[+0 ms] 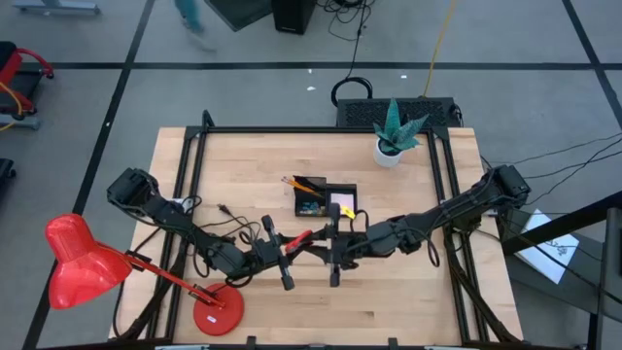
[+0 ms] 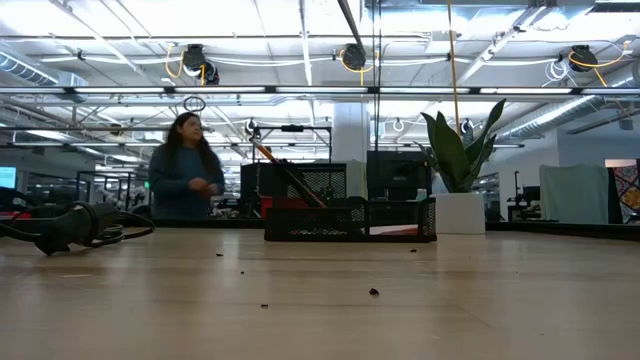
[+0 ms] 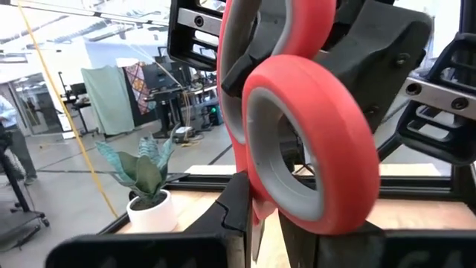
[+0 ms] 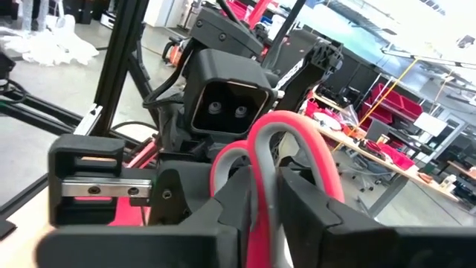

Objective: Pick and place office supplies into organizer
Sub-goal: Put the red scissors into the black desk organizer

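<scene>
The one pair of red-handled, grey-lined plastic scissors point(image 1: 301, 238) hangs between the two claws, above the wooden table point(image 1: 243, 160). The left gripper point(image 3: 256, 223) pinches narrowly on one handle loop; the right gripper point(image 4: 256, 216) is closed narrow around a loop too. Just beyond both claws sits the single black mesh organizer point(image 1: 326, 198), holding two orange pencils point(image 1: 294, 181).

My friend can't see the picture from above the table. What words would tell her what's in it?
Two dark robot arms meet over a wooden table, both holding red scissors between the left end effector and right end effector. Behind them sit a black organizer with pencils, a potted plant, and a red lamp.
</scene>
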You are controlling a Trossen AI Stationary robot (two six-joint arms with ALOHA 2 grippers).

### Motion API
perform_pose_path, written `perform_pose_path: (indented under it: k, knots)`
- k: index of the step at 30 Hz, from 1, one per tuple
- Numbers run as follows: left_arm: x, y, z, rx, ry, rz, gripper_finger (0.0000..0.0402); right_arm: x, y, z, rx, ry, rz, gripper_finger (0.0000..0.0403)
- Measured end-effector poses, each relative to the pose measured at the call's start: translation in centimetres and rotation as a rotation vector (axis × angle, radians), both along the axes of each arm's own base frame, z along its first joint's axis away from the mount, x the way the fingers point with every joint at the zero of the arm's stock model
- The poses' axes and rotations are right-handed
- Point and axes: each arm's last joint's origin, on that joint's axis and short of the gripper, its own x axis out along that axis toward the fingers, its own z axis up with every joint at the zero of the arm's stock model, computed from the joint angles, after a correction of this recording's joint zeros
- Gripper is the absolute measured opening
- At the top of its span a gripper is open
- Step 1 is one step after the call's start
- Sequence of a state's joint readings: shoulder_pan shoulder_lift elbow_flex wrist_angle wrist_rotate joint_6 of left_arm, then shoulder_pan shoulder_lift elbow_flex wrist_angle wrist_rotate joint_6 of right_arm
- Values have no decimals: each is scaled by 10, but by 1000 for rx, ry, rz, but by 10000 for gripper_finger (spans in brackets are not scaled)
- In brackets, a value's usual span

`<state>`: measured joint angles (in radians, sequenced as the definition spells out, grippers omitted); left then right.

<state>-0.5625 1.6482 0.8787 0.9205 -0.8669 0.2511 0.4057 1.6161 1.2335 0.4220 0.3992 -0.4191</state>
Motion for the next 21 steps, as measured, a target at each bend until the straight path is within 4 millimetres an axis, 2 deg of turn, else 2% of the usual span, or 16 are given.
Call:
perform_pose_path:
  k: [5, 11, 15, 18, 21]
  knots:
    - [0, 0, 0, 3, 4, 6, 47, 0, 0, -1, 13, 10, 10, 113]
    - [0, 1, 0, 1, 4, 17, 47, 0, 1, -2, 33, 16, -6, 208]
    - [0, 2, 0, 5, 8, 41, 47, -4, 3, -1, -21, 19, -72, 262]
    - [1, 1, 1, 13, 9, 36, 47, -10, 5, 6, -14, 8, -83, 284]
    - [1, 2, 1, 14, 10, 38, 47, -15, 5, 11, -2, 2, -119, 285]
